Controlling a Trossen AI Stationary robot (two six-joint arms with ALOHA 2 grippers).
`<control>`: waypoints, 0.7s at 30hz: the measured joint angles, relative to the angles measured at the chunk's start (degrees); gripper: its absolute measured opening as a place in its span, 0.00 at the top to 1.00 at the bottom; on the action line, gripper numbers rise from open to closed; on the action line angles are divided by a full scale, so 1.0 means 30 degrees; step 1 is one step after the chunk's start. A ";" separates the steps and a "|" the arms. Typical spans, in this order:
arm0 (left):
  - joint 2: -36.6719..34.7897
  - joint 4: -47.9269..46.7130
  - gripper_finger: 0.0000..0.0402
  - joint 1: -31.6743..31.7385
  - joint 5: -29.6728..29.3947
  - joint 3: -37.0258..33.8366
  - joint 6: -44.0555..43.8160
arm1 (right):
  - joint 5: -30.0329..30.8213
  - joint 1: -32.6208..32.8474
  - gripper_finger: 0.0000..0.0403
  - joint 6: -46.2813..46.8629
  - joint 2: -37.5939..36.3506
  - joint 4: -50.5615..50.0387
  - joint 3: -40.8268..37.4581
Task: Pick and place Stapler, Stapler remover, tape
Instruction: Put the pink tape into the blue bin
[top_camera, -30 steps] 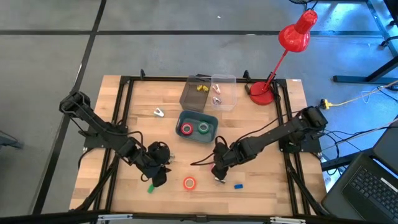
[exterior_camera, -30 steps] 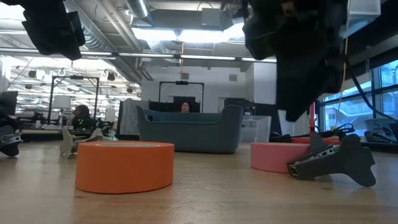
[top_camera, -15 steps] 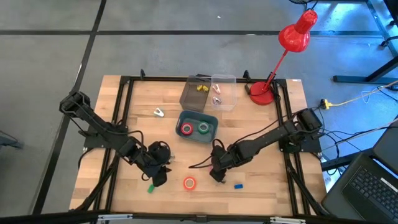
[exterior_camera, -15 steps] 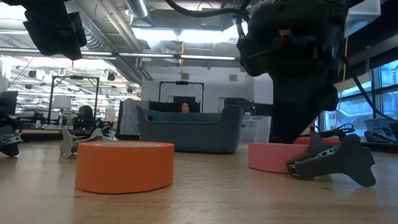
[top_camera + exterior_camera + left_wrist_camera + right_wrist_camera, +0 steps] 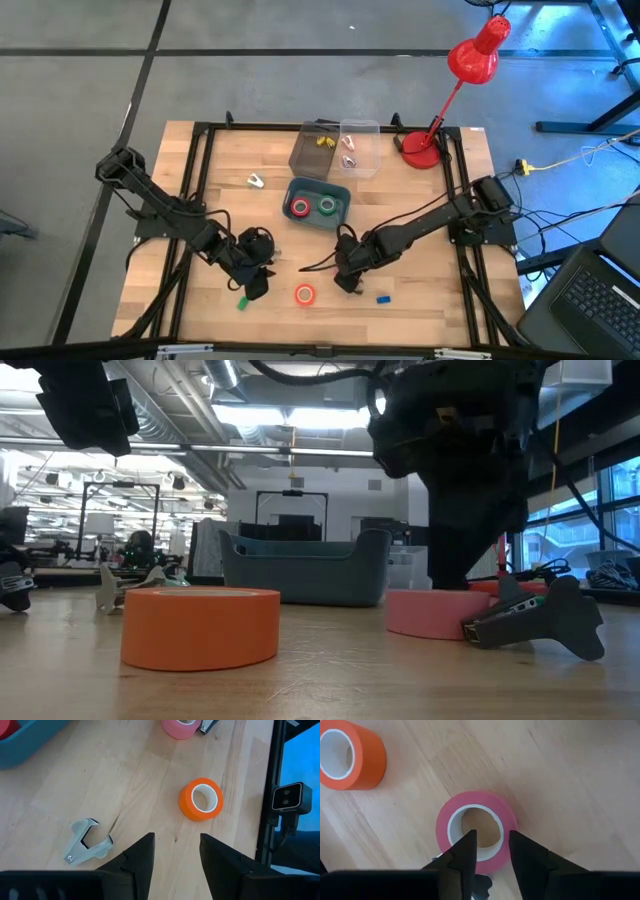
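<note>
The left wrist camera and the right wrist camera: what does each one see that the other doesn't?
Only the left wrist view shows the staple remover, a corner of the blue bin and the table-edge camera. Only the right wrist view shows the right gripper, its fingers straddling the pink tape roll's wall, one inside the hole. Both show the orange tape roll and the pink roll on the wooden table.
</note>
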 joint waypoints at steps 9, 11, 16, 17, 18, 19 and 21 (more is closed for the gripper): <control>0.0000 -0.0003 0.63 -0.0007 0.0073 0.0000 0.0007 | 0.0228 -0.0033 0.55 -0.0131 -0.0028 -0.1063 0.0044; 0.0000 -0.0003 0.63 -0.0007 0.0073 0.0000 0.0000 | 0.0486 -0.0063 0.55 -0.0129 -0.0070 -0.0968 -0.0143; 0.0000 -0.0003 0.63 -0.0007 0.0073 0.0000 0.0000 | 0.0563 -0.0156 0.57 -0.0122 -0.0010 -0.0702 -0.0631; 0.0000 -0.0002 0.63 -0.0007 0.0073 0.0000 0.0000 | 0.0566 -0.0154 0.57 -0.0124 0.0029 -0.0560 -0.0683; 0.0000 -0.0003 0.63 -0.0007 0.0073 0.0000 0.0000 | 0.0534 -0.0151 0.57 -0.0129 0.0123 -0.0342 -0.0754; 0.0000 -0.0003 0.63 -0.0007 0.0073 0.0000 0.0000 | 0.0416 -0.0156 0.58 -0.0122 0.0318 -0.0128 -0.0813; 0.0000 0.0039 0.63 -0.0007 0.0073 0.0000 0.0000 | 0.0180 -0.0160 0.58 -0.0129 0.0698 -0.0011 -0.0867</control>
